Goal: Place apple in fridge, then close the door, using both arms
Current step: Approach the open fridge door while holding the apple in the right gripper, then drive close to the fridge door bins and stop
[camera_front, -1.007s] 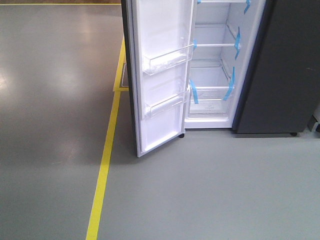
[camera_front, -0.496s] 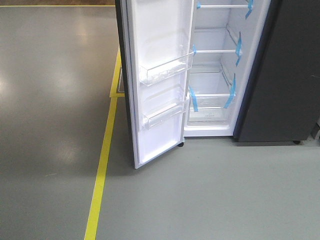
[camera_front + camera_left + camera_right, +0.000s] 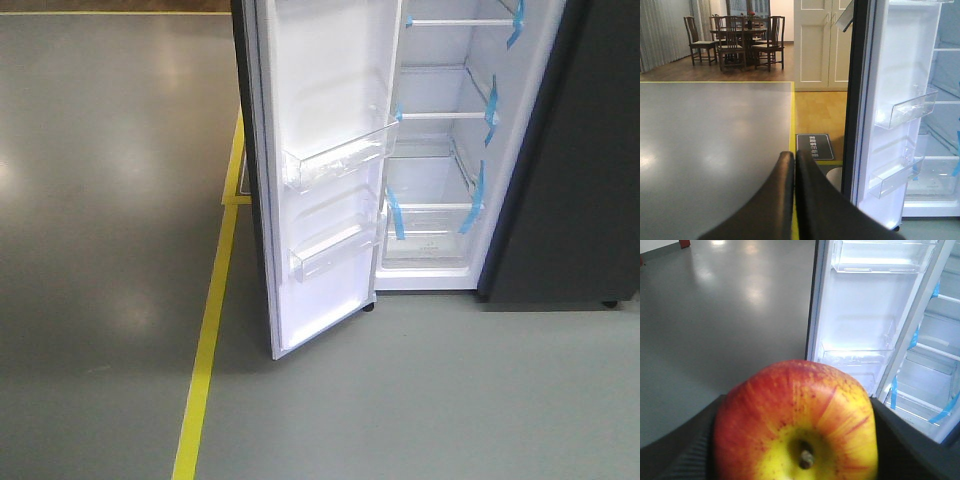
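- Right pincer pinches the round red, yellow-patched apple.
- Left pincer is pressed together, empty.
- Tall dark grey fridge sits at one o'clock; its white-lined door stands open at twelve.

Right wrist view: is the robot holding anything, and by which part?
The apple, pinched at its two sides between the right fingers, stem facing the camera.

The grey floor carries the open fridge; a yellow line runs beside its door.
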